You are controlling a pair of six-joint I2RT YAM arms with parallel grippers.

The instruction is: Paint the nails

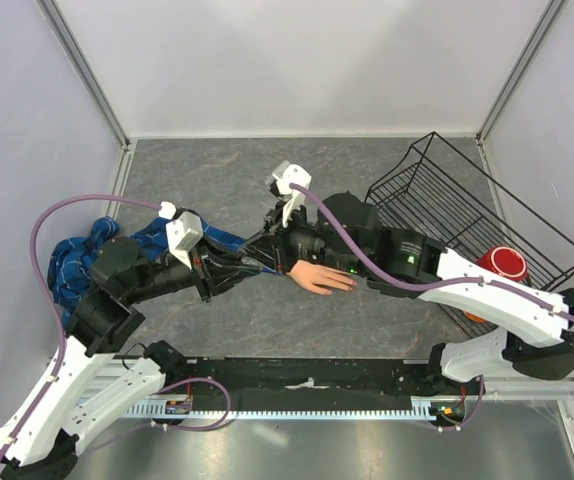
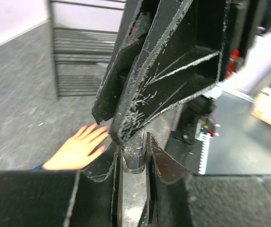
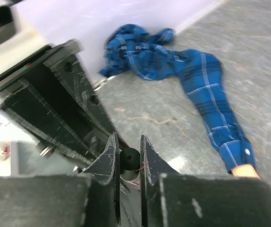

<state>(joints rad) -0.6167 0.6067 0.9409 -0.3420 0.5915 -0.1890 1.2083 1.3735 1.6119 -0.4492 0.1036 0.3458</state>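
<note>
The pale mannequin hand (image 1: 322, 277) lies palm down on the grey table, its blue plaid sleeve (image 1: 97, 255) running off to the left. Its nails (image 2: 94, 127) are tiny at the fingertips, which point towards the wire basket. Just left of the hand the two grippers meet tip to tip. My left gripper (image 2: 134, 142) is shut on a small dark glittery bottle (image 2: 135, 153). My right gripper (image 3: 128, 142) comes in from the opposite side, its jaws closed against the bottle's round black cap (image 3: 130, 157). In the top view the bottle is hidden between the arms.
A black wire basket (image 1: 467, 210) stands tilted at the right, with a red cup (image 1: 507, 265) at its near end. The bunched plaid shirt (image 3: 140, 47) lies by the left wall. White walls enclose the table on three sides.
</note>
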